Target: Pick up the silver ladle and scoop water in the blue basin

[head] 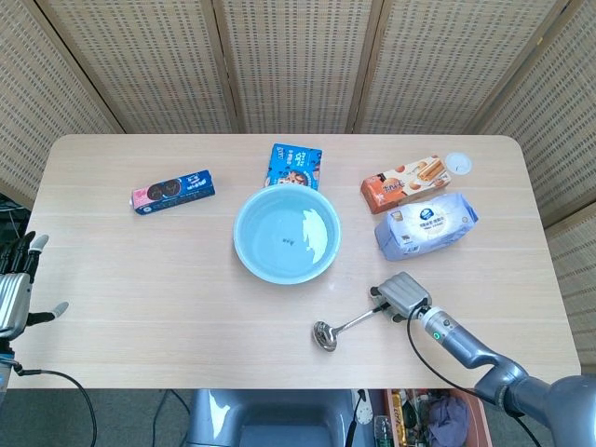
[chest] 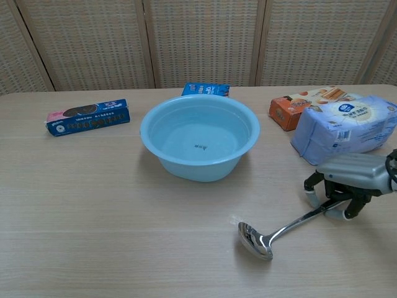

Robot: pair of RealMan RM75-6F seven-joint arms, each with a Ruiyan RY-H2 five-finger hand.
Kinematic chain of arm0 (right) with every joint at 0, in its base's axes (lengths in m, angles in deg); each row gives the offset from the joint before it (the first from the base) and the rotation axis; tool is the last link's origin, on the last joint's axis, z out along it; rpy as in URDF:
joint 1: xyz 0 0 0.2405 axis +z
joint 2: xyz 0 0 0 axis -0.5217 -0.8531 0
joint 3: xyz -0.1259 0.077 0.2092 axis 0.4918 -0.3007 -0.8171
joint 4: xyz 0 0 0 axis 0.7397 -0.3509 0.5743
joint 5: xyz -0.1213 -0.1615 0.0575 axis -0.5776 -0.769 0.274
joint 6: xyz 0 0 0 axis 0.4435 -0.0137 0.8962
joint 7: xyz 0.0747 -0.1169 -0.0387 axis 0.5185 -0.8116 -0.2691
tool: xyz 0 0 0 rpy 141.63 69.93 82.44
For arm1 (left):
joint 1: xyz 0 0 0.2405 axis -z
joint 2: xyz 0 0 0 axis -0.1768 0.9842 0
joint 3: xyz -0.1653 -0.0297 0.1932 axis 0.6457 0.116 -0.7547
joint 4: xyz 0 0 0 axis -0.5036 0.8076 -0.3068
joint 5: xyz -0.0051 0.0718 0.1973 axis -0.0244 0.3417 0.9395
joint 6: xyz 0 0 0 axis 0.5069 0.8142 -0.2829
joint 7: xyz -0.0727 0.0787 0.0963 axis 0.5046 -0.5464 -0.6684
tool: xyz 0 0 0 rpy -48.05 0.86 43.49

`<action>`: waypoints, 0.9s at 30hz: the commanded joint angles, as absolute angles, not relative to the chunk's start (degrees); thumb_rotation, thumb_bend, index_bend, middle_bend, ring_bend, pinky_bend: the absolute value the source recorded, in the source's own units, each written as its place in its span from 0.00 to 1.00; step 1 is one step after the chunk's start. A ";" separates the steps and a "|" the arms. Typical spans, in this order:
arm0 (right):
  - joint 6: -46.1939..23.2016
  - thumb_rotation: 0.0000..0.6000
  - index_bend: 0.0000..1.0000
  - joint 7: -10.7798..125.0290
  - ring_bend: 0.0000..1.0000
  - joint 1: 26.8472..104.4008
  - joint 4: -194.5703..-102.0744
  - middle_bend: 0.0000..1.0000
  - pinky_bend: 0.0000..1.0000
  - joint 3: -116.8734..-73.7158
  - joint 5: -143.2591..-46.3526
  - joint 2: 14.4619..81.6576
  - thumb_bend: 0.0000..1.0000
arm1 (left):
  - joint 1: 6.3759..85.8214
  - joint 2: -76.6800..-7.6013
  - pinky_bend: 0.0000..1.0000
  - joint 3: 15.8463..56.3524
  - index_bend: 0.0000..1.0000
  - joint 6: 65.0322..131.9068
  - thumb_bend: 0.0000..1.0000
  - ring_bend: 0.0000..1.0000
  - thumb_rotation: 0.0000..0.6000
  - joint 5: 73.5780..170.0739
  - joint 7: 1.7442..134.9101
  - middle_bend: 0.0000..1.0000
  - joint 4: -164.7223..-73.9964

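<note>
The fingers [chest: 317, 180] of the right hand [chest: 350, 177] curl down around the far end of the ladle's [chest: 282, 230] handle, clamped on it just above the worktop [chest: 105, 205]. In the head view the same hand [head: 402, 294] shows as a grey block at the near right, with the silver handle running out from under it toward the left and near edge. The ladle's bowl [chest: 254, 239] sits low at the worktop, open side up; whether it touches the surface or hangs just clear, I cannot tell. The handle slopes up from the bowl to the hand.

The basin [chest: 200, 136] stands at the middle of the worktop, light blue, with water in it. It is apart from the ladle, which lies nearer the front edge and to the right of it.

The left hand [head: 13, 289] shows only in the head view, off the left edge of the worktop, its fingers [head: 30, 250] apart and holding nothing.

Behind the basin, just beside its far rim, lies a blue snack pack [head: 296, 166]. To the left lies a long blue biscuit box [head: 173, 191], well apart from the basin. On the right an orange wafer box [head: 405, 182] lies behind a pale blue tissue pack [head: 426, 224], the two just beside each other. The tissue pack is near the right hand, on its far side. A small white round lid [head: 457, 163] sits just past the right end of the wafer box.
</note>
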State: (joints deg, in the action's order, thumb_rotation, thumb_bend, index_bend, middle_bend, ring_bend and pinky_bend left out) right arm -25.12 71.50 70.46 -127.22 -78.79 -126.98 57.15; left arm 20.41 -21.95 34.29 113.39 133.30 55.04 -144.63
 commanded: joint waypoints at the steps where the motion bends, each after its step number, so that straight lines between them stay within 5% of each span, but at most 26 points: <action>1: -25.06 1.00 0.71 72.46 0.94 70.41 -130.98 0.97 1.00 -79.28 -125.80 54.26 0.86 | 20.39 -21.88 0.00 34.28 0.00 113.40 0.00 0.00 1.00 133.33 55.18 0.00 -144.67; 27: -25.24 1.00 0.72 73.91 0.94 71.17 -159.18 0.97 1.00 -83.23 -120.21 30.87 0.90 | 20.45 -21.39 0.00 33.98 0.00 113.33 0.00 0.00 1.00 134.04 55.90 0.00 -145.03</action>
